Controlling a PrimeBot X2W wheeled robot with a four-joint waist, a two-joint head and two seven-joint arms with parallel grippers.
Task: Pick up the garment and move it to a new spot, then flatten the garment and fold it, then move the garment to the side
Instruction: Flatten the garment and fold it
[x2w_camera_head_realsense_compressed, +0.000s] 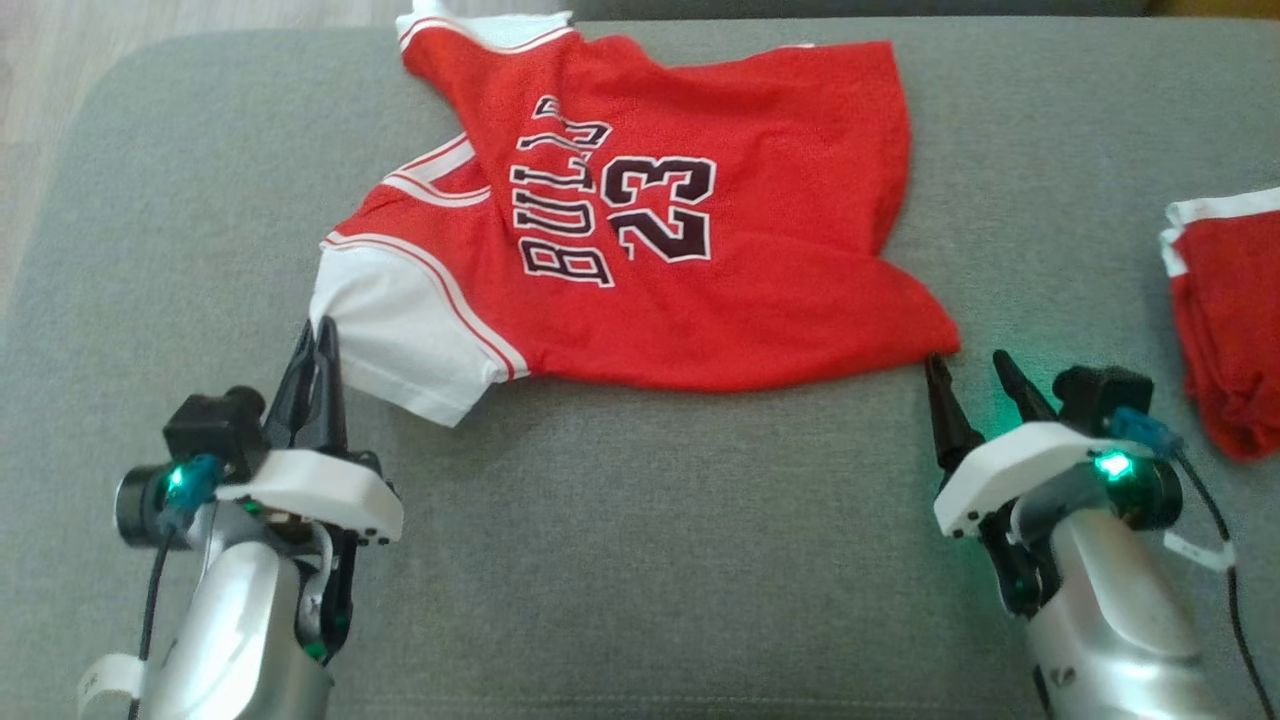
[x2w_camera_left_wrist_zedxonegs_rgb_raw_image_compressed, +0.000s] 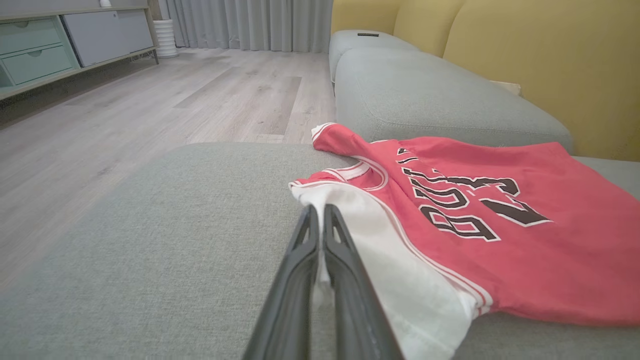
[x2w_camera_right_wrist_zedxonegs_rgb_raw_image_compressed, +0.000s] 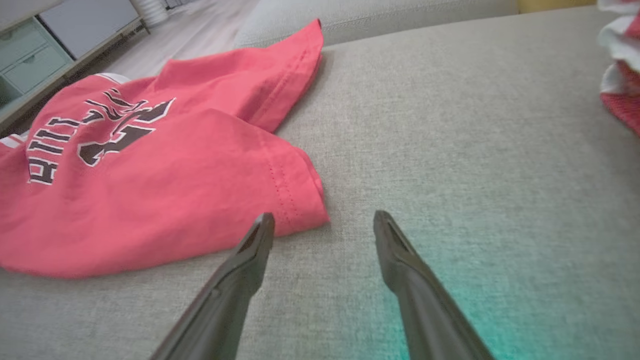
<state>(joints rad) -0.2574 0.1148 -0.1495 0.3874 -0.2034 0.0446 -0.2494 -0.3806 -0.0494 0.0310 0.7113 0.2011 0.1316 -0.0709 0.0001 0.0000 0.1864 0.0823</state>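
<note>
The garment (x2w_camera_head_realsense_compressed: 700, 250) is a red jersey with white sleeves and "BULLS 23" in dark letters, lying spread but rumpled on the grey cushion (x2w_camera_head_realsense_compressed: 640, 560). My left gripper (x2w_camera_head_realsense_compressed: 320, 330) is shut on the edge of its white sleeve (x2w_camera_head_realsense_compressed: 400, 340); in the left wrist view the fingers (x2w_camera_left_wrist_zedxonegs_rgb_raw_image_compressed: 305, 260) press together with white cloth (x2w_camera_left_wrist_zedxonegs_rgb_raw_image_compressed: 400, 270) pinched between them. My right gripper (x2w_camera_head_realsense_compressed: 968, 362) stands open just off the jersey's near right hem corner (x2w_camera_head_realsense_compressed: 935, 335). In the right wrist view that corner (x2w_camera_right_wrist_zedxonegs_rgb_raw_image_compressed: 300, 200) lies just ahead of the right gripper (x2w_camera_right_wrist_zedxonegs_rgb_raw_image_compressed: 324, 220), not between the jaws.
A second red and white cloth pile (x2w_camera_head_realsense_compressed: 1230, 310) lies at the cushion's right edge, also seen as a bundle (x2w_camera_right_wrist_zedxonegs_rgb_raw_image_compressed: 620, 75) at the far right. Wooden floor (x2w_camera_left_wrist_zedxonegs_rgb_raw_image_compressed: 125, 115) drops off to the left. A yellow backrest (x2w_camera_left_wrist_zedxonegs_rgb_raw_image_compressed: 550, 60) stands behind the seat.
</note>
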